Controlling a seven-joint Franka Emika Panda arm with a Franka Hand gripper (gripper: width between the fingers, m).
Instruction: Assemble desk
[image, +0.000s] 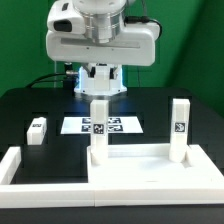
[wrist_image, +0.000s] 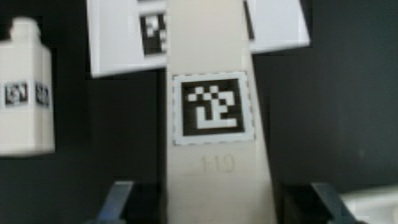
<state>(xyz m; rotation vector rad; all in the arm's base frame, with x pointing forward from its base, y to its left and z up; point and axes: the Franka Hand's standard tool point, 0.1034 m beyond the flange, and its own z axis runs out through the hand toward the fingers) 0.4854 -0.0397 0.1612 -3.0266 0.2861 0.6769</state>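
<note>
In the exterior view my gripper (image: 98, 96) holds a white desk leg (image: 98, 132) in the air, above the table. Another leg stands at the far corner of the desk tabletop (image: 140, 172) on the exterior view's left. In the wrist view the held leg (wrist_image: 210, 105) shows its square tag and runs between my gripper (wrist_image: 224, 200), whose dark fingers (wrist_image: 121, 205) sit against its sides. The gripper is shut on it. A third leg (image: 179, 128) stands upright at the tabletop's far corner on the exterior view's right. A fourth leg (image: 38, 128) lies loose on the black table, seen also as a white tagged block (wrist_image: 22, 90).
The marker board (image: 100, 125) lies flat on the table behind the held leg, and its tags show as the marker board (wrist_image: 134, 40) in the wrist view. A low white border wall (image: 20, 165) runs along the exterior view's left and front. The robot base stands at the back.
</note>
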